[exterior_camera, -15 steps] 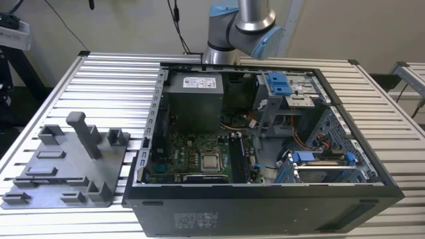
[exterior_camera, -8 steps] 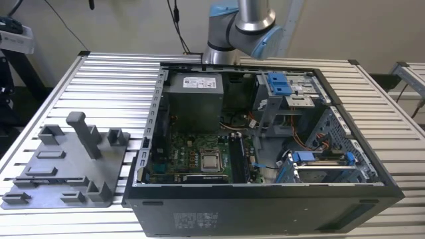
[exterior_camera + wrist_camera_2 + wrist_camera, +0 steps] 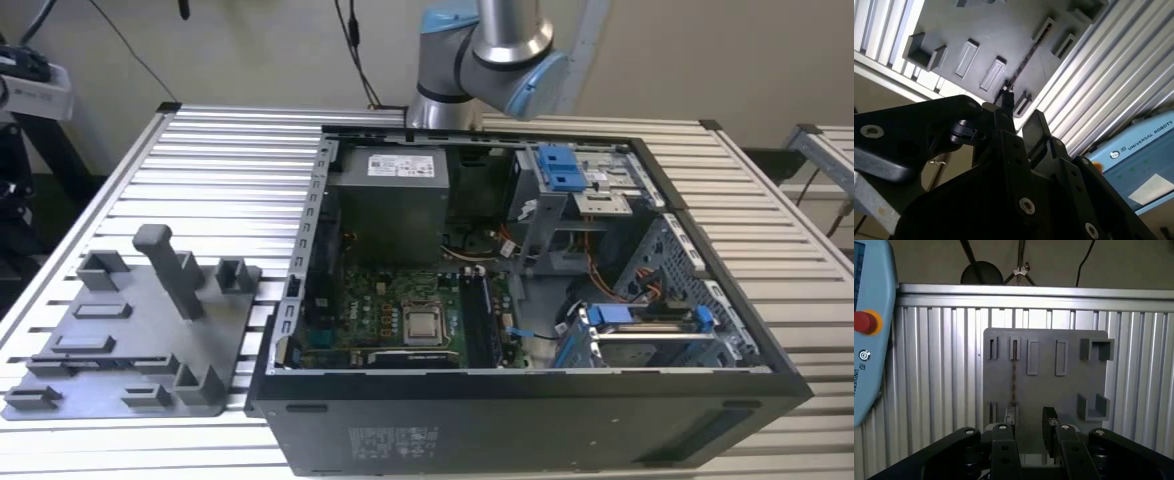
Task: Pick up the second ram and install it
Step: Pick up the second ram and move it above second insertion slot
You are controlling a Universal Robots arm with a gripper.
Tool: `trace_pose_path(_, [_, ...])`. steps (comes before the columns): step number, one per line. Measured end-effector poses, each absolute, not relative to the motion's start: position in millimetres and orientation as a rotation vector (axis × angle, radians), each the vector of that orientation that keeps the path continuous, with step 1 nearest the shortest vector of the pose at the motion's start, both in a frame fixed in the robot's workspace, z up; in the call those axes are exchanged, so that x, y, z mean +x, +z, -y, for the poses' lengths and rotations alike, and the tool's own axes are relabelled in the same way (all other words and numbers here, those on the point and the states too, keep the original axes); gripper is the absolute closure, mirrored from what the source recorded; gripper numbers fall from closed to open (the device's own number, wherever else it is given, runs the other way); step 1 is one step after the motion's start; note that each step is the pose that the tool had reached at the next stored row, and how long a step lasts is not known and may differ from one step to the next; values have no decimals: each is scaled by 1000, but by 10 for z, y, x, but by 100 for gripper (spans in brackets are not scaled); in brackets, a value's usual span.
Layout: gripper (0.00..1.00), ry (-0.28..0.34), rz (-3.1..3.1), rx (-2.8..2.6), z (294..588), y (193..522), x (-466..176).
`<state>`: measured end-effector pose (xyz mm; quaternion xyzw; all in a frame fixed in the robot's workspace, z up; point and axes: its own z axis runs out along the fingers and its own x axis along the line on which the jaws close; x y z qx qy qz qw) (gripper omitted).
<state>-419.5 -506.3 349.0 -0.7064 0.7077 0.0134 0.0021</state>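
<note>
ROBOT ARM OVER THE PARTS TRAY: A Universal Robots arm point(image 3: 487, 45) rises at the top centre of the exterior view, behind an open black computer case point(image 3: 534, 410) that lies on a slatted aluminium table point(image 3: 220, 150). Inside the case, the green motherboard point(image 3: 387, 300) and its square silver chip point(image 3: 424, 325) sit in the lower middle of the frame, below a grey power supply point(image 3: 387, 200). Blue-tabbed drive bays point(image 3: 561, 165) fill the case's right half.

The flat grey tray point(image 3: 140, 345), with its upright posts, lies on the table at the lower left of the exterior view, just beside the case.

In both wrist views the gripper point(image 3: 1029, 422) point(image 3: 1020, 114) hangs well above that tray point(image 3: 1064, 390) point(image 3: 979, 30). Its two black fingers point(image 3: 1050, 421) point(image 3: 1034, 125) stand apart with a moderate gap, and nothing is held between them.

The second ram point(image 3: 1014, 380) point(image 3: 1026, 57) stands on edge in the tray. From above it shows as a thin dark line running from one slot to another across the grey surface. In the first wrist view its nearer end lines up close to one fingertip, but the gripper is apart from it and does not touch it.

A pale blue control pendant point(image 3: 869, 340) point(image 3: 1139, 160) with a red button appears in both wrist views, off the tray and near the table's edge. Black cables point(image 3: 1021, 260) hang against the wall beyond the table.
</note>
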Motion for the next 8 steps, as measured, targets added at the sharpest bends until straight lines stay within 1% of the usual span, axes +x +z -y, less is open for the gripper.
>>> trace_pose_path(8, [64,43,-2220,-2215,5062,3473,-4197])
